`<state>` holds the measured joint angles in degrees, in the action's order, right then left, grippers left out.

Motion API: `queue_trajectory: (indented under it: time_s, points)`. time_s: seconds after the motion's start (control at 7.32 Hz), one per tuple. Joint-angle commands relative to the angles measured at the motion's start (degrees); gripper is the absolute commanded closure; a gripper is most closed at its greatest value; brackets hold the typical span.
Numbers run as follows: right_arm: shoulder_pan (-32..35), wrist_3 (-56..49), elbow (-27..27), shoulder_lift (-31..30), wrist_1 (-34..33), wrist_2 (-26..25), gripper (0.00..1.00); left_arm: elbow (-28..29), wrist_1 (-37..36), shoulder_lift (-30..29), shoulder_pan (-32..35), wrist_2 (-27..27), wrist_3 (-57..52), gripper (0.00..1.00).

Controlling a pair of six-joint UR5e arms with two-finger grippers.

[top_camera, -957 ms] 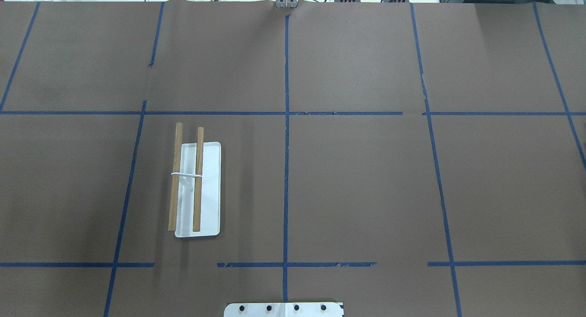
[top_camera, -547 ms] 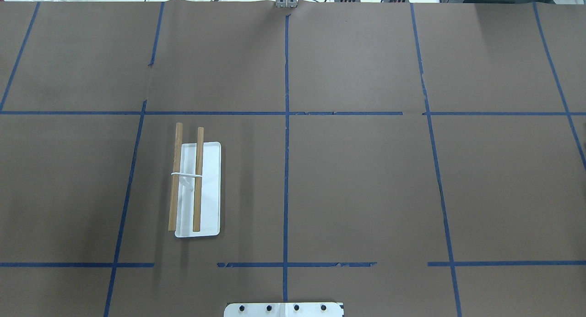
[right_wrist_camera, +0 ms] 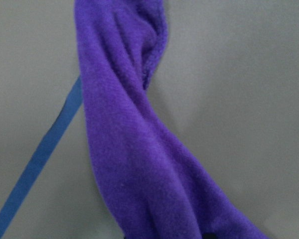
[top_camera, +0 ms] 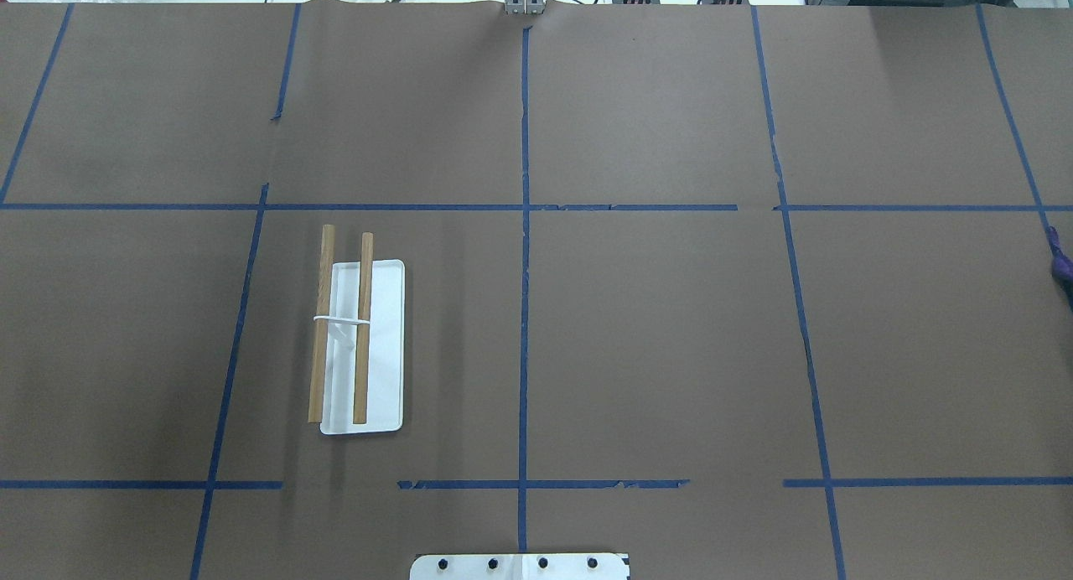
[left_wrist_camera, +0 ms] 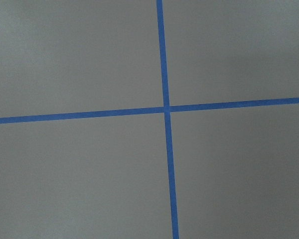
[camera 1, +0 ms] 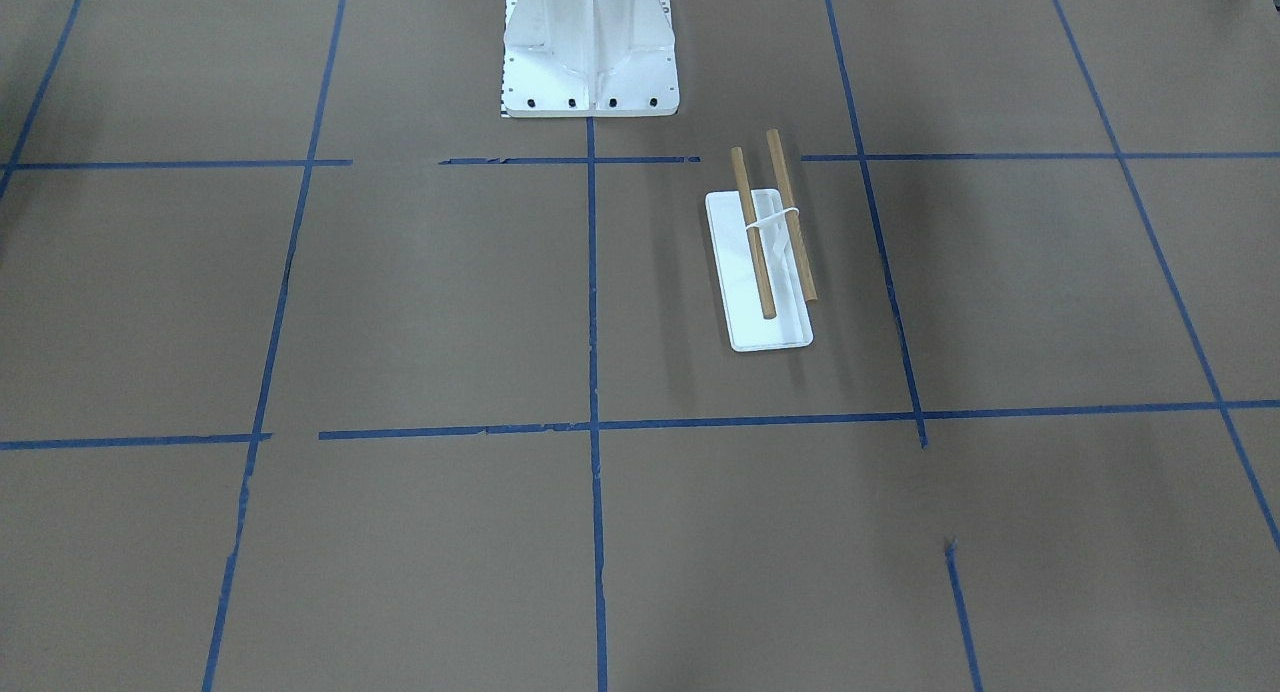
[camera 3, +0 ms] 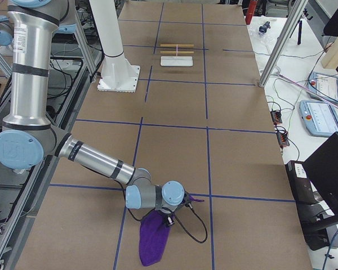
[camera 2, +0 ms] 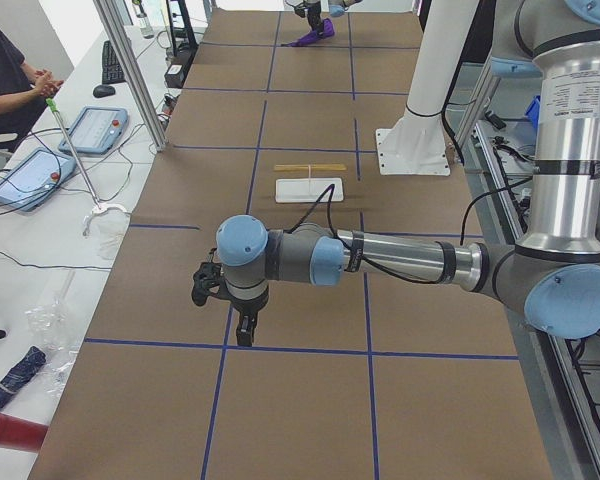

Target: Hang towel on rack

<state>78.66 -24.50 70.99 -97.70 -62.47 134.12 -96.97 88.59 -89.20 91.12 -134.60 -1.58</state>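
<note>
Towel (camera 3: 153, 239) is far out at the tabletop's (top_camera: 671, 328) right end, bunched under the right pincer (camera 3: 168, 218) and well apart from the rack (top_camera: 362, 328). It's soft, light and floppy and will droop and swing, so pinch a top corner. Cloth hides the right jaws, so I can't tell their state. The left pincer (camera 2: 242, 330) is unreadable too. The overhead view shows only a sliver of towel.

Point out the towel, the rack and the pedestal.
towel (camera 3: 154, 240): exterior right view, middle of cloth.
rack (top_camera: 386, 354): overhead exterior view, bare white base.
pedestal (camera 1: 590, 32): exterior front-facing view, upright column.
</note>
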Motion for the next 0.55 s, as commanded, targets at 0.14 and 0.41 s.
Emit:
queue_trajectory:
  time_s: [0.14, 0.41]
  points:
    - [2.1, 0.1, 6.1, -2.0, 0.2, 0.2, 1.0, -0.1, 0.0, 0.0, -0.1, 0.0, 0.0, 0.0]
    - [6.3, 0.3, 13.0, -3.5, 0.0, 0.4, 1.0, -2.5, 0.0, -0.1, -0.1, 0.0, 0.1, 0.0]
